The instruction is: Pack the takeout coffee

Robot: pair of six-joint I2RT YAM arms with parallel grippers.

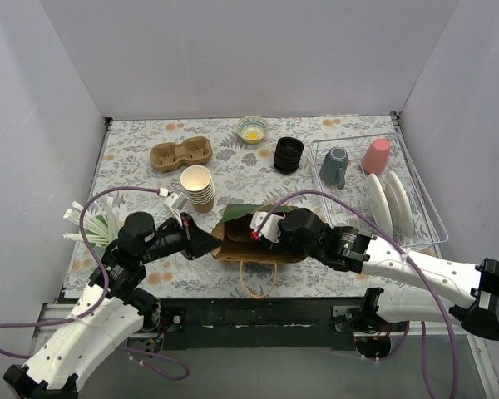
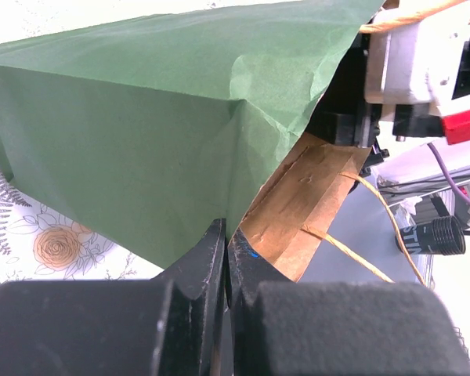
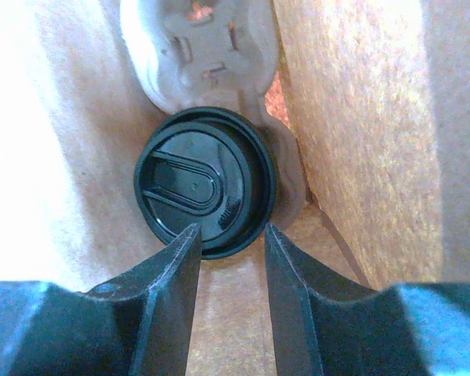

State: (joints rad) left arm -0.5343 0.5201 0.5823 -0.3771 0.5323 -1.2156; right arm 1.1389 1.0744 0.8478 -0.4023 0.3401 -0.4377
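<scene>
The takeout coffee shows only as its round black lid [image 3: 206, 182], standing in a grey pulp carrier [image 3: 211, 47] deep inside a paper bag [image 3: 360, 133]. My right gripper [image 3: 231, 235] is inside the bag, open, its fingertips just short of the lid and holding nothing. In the top view the bag [image 1: 233, 218], green outside and brown inside, lies on the table with the right gripper [image 1: 262, 229] in its mouth. My left gripper [image 2: 225, 235] is shut on the bag's edge [image 2: 141, 133], at the bag's left side in the top view [image 1: 208, 243].
A stack of lidless paper cups [image 1: 198, 187] stands behind the bag. A stack of black lids [image 1: 289, 155], an empty pulp carrier [image 1: 181, 154] and a small bowl [image 1: 253, 129] sit farther back. A clear dish rack [image 1: 437, 224] with a mug, a pink cup and plates is at the right.
</scene>
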